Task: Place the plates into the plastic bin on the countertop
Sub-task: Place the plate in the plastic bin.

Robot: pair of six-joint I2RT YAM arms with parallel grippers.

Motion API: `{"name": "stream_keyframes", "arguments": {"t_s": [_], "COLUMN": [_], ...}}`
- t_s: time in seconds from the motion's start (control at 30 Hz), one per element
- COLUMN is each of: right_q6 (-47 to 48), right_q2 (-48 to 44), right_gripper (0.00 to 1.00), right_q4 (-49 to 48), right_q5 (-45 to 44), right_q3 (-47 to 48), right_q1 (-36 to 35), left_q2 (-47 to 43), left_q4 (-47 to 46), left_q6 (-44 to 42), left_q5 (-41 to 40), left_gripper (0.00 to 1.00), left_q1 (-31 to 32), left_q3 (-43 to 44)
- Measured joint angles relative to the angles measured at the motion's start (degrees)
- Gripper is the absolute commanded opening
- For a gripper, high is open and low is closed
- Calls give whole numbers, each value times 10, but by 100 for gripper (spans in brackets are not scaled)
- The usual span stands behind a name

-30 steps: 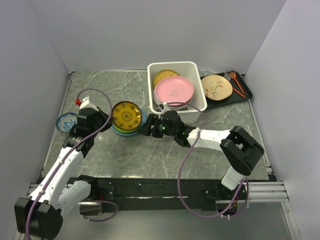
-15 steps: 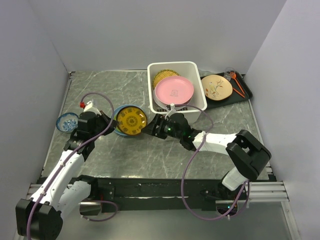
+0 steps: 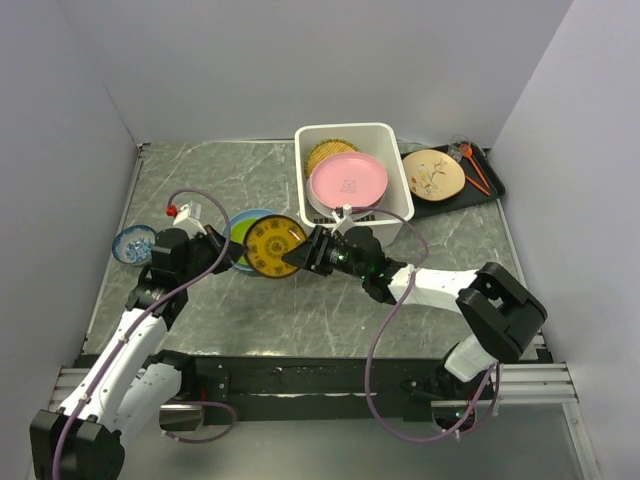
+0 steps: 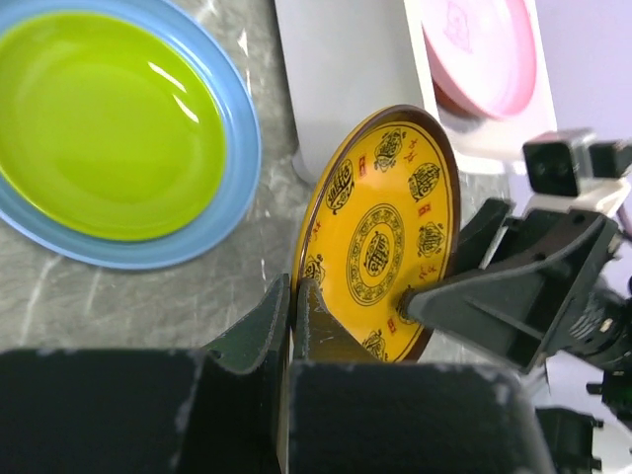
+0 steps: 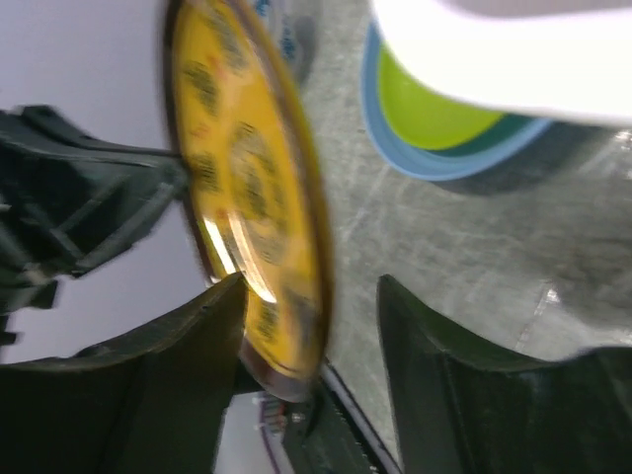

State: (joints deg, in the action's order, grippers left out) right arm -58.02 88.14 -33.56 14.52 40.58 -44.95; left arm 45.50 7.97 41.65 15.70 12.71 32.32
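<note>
Plates are what I am moving, and the one in hand is the yellow plate (image 3: 275,246), held up on edge above the countertop (image 3: 200,180), just short of the near left corner of the bin (image 3: 385,135). My left gripper (image 4: 293,306) is pinched tight on the plate's lower rim. The right gripper (image 3: 305,255) has its jaws set astride the opposite rim; in the right wrist view one finger lies close to the face and the other stands apart from the back, so that grip is not made.

I judge this to be a handover, left arm to right, since the bin sits on the right arm's side. The next move calls for the right jaws to clamp the rim firmly before the left lets go; a thin, glossy rim gripped on edge could pivot or slip if the release comes too soon. After that the plate has to clear the bin wall and go down beside the pink plate (image 3: 348,180) already inside.

A green plate (image 4: 109,148) stacked on a blue plate (image 4: 242,128) waits flat on the countertop.

The yellow plate carries dark round medallions and small red marks that may be characters, but I cannot read them. I see no brand or label anywhere.
</note>
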Motion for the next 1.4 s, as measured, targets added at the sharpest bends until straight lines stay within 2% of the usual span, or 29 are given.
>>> {"name": "stream_keyframes", "arguments": {"t_s": [0.03,0.07,0.17,0.43,0.5,0.53,0.57,0.63,0.67,1.17,1.4], "right_q6": [-1,-1,-6,-10,-7,-7,-5,1,5,34,56], "right_q2": [-5,-9,-18,-42,-53,-60,-67,-82,-90,-115,-115], "right_gripper": [37,25,2,0,0,0,0,0,0,0,0], "right_q4": [-7,-12,-21,-21,-13,-10,-5,8,12,69,116], "right_q5": [2,2,5,-3,-7,-11,-14,-17,-20,-35,-28], "right_q3": [-2,-4,-7,-27,-30,-32,-34,-35,-35,-27,33], "right_q1": [0,0,0,2,2,2,2,2,2,6,66], "left_q2": [1,3,5,8,7,7,6,0,-4,-69,-82], "left_q4": [-2,-1,-7,-22,-23,-25,-26,-25,-25,14,14], "left_q6": [0,0,0,0,0,1,0,-4,-2,2,5], "left_q5": [6,11,19,41,45,47,49,45,39,-34,-33], "left_gripper": [1,1,1,3,16,28,65,94,99,99,99], "left_q1": [0,0,-2,-1,0,2,3,3,2,1,1], "left_q3": [-2,-4,-9,-11,-11,-11,-11,-11,-11,-11,-8]}}
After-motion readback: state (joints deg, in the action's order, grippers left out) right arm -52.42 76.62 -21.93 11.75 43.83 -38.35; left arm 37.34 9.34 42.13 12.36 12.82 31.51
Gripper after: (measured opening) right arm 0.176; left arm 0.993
